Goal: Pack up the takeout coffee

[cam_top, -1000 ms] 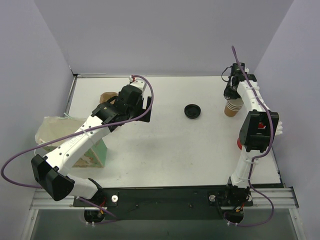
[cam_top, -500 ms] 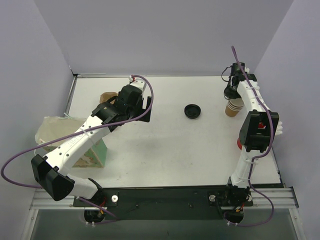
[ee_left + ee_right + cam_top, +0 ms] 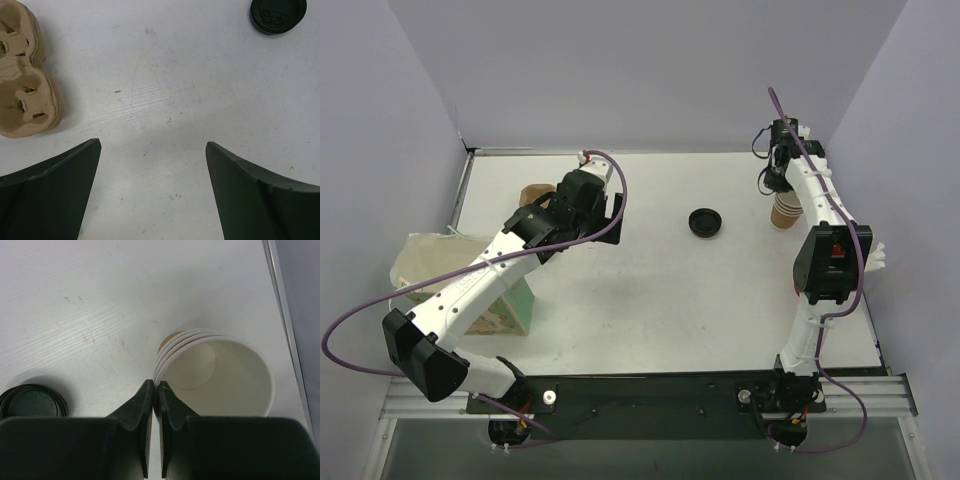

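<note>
Lilac walls close in a white counter, and the black lid lies alone near its middle; take everything from that lid.

Look well off to the lid's right, by the counter's far corner. The takeout cup is there, as a nest of open kraft cups, standing upright and without a lid. A moment ago your right fingers had a little gap left. Now they have pinched down on the near rim of the nest, one finger outside the wall and one just inside. The wrist has also leaned slightly towards the lid's side, and the stack seems to have been nudged with it. You cannot tell from these views how many of the nested rims are caught.

I judge that the grasp is made and the lift comes next. The risk is that several cups come up together, or that the thin rim slips out.

Your left fingers have not moved. They hang spread wide above bare counter to the lid's left, holding nothing, with the pulp cup carrier just beyond them. The carrier is empty, so the packing itself is not yet begun.
</note>
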You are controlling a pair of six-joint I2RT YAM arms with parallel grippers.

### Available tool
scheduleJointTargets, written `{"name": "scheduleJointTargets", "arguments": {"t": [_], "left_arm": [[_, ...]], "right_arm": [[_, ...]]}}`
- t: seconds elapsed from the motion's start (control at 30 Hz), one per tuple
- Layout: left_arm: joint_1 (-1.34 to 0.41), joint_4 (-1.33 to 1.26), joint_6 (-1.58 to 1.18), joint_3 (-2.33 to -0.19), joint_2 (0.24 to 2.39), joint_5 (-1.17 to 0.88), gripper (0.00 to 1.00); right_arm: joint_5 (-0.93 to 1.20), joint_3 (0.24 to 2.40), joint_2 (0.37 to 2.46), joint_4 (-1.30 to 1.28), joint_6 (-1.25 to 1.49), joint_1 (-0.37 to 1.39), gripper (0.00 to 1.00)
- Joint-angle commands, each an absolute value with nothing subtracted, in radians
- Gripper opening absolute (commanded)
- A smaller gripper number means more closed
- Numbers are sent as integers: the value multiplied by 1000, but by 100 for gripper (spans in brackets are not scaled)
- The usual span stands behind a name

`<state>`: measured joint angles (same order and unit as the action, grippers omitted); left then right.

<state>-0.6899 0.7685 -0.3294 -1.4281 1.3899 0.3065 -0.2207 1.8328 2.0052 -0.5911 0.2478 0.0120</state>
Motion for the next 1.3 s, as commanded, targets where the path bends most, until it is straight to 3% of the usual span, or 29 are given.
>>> {"name": "scheduleJointTargets", "arguments": {"t": [0.0, 1.03, 1.27], "left_arm": [[-683, 769, -316, -1451, 1382, 318, 97], [-683, 759, -305, -1431, 1368, 324, 98], [-683, 759, -305, -1428, 1368, 321, 97]], "right_arm": [[-278, 1891, 2006, -635, 213, 43, 4], [-195, 1796, 2028, -606, 261, 66, 8], [-202, 1801, 2011, -604, 262, 67, 15]]}}
